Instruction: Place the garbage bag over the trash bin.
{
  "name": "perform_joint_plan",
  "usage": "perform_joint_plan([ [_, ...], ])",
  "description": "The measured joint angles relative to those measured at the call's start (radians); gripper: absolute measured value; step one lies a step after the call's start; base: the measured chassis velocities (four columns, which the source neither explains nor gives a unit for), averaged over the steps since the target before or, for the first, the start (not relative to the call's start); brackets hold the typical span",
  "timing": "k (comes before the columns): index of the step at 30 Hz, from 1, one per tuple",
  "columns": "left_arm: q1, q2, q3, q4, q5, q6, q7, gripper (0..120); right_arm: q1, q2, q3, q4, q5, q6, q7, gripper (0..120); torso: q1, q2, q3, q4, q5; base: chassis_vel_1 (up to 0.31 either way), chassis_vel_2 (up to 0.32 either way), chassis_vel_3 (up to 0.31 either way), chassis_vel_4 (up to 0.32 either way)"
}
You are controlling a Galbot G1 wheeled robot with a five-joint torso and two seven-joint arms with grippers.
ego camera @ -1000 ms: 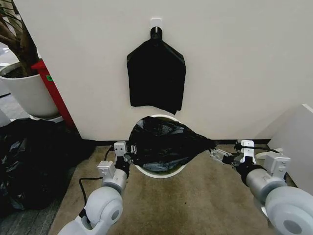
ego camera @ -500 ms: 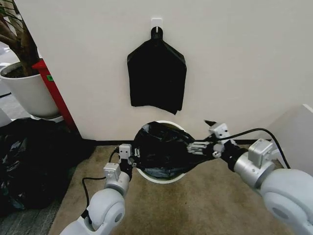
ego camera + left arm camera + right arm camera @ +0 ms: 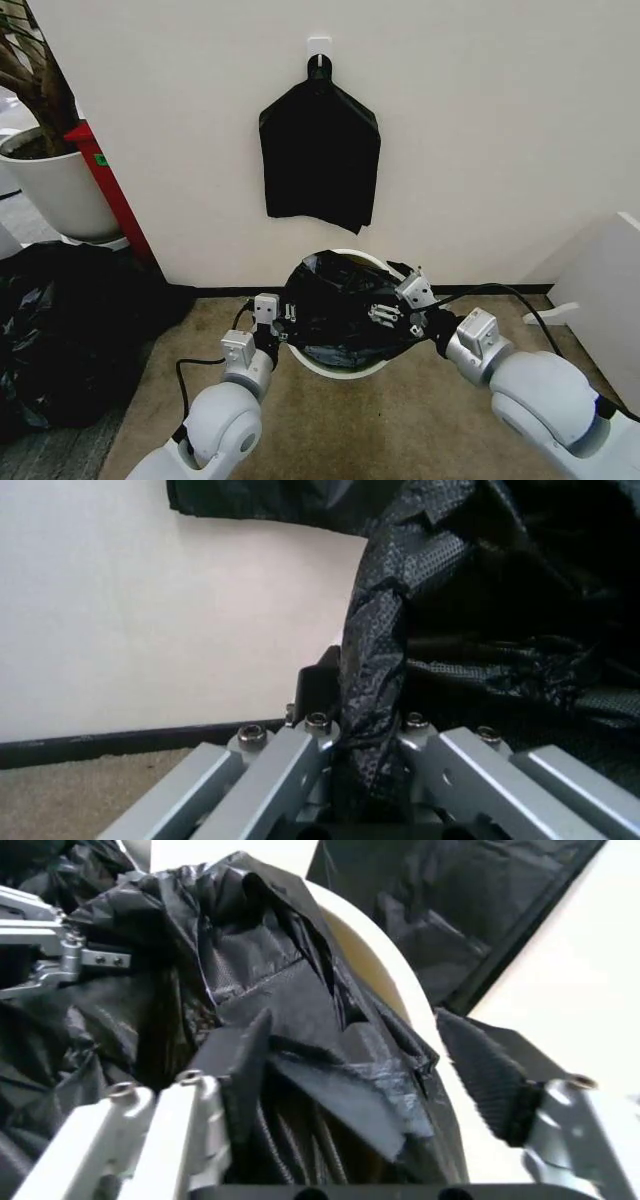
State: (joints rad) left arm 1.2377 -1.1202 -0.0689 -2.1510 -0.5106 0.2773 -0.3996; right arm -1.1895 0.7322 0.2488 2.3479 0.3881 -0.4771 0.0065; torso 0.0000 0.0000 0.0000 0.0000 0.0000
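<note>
The glossy black garbage bag [image 3: 335, 300] lies crumpled over the mouth of the white trash bin [image 3: 336, 366], which stands on the floor against the wall. My left gripper [image 3: 285, 318] is at the bin's left rim, shut on a fold of the garbage bag [image 3: 480, 592]; the left wrist view shows the left gripper [image 3: 365, 735] clamping that fold. My right gripper [image 3: 392, 308] hovers over the bin's right side. In the right wrist view the right gripper [image 3: 350, 1027] is open, its fingers wide apart above loose garbage bag [image 3: 280, 1005] folds, with the trash bin's rim [image 3: 380, 967] just beyond.
A flat black bundle [image 3: 320, 150] hangs from a white hook on the wall above the bin. A large white plant pot [image 3: 55, 185] and a red board [image 3: 112, 195] stand at the left, over a heap of bulging black bags [image 3: 60, 330]. A white cabinet [image 3: 610, 290] is at the right.
My right arm has swung in from the right to above the bin. The bag's right corner, stretched out sideways before, is now slack over the bin. The left gripper shifted slightly right.
</note>
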Motion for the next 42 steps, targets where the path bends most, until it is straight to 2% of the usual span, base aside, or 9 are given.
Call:
perform_joint_plan([
  [4,0.000,0.002,0.002,0.003,0.005,-0.002,0.011,2,-0.001,-0.006,0.020,-0.002,0.013,0.001,0.011,38,0.000,0.000,0.000,0.0000,0.0000,0.000,0.000,0.000,0.000],
  [6,0.000,0.002,0.003,0.004,0.006,-0.002,0.012,2,-0.001,-0.008,0.023,-0.005,0.016,0.001,0.011,35,0.000,0.000,0.000,0.0000,-0.0001,0.000,0.000,0.000,0.000],
  [12,-0.006,0.007,0.003,0.002,0.006,-0.004,0.020,2,-0.003,-0.004,0.024,-0.037,0.034,0.001,0.012,9,0.000,0.000,0.000,0.0000,0.0001,0.000,0.000,0.000,0.000],
  [13,-0.006,0.007,0.003,0.002,0.006,-0.004,0.020,2,-0.003,-0.004,0.024,-0.037,0.034,0.001,0.012,9,0.000,0.000,0.000,0.0000,0.0001,0.000,0.000,0.000,0.000],
  [15,-0.008,0.008,0.003,0.001,0.008,-0.005,0.025,2,0.000,-0.003,0.025,-0.039,0.050,0.001,0.023,1,0.000,0.000,0.000,0.0000,0.0001,0.000,0.000,0.000,0.000],
  [20,-0.006,0.005,0.004,0.009,0.021,-0.009,0.032,2,0.007,-0.008,0.052,-0.028,0.101,0.004,0.064,0,0.000,0.000,0.000,0.0000,0.0002,0.000,0.000,0.000,0.000],
  [28,0.007,0.007,0.007,0.031,0.107,-0.046,0.083,2,0.047,-0.028,0.085,0.014,0.209,0.003,0.143,0,0.000,0.000,0.000,0.0000,-0.0001,0.000,0.000,0.000,0.000],
  [37,0.023,0.025,0.008,0.020,0.155,-0.123,0.222,2,0.075,-0.052,0.091,-0.127,0.243,0.014,0.127,0,0.000,0.000,0.000,-0.0001,0.0001,0.000,0.000,0.000,0.000],
  [42,0.029,0.023,0.004,0.007,0.156,-0.140,0.233,2,0.059,-0.091,0.095,-0.185,0.241,0.040,0.050,0,0.000,0.000,0.000,0.0001,0.0001,0.000,0.000,0.000,0.000],
])
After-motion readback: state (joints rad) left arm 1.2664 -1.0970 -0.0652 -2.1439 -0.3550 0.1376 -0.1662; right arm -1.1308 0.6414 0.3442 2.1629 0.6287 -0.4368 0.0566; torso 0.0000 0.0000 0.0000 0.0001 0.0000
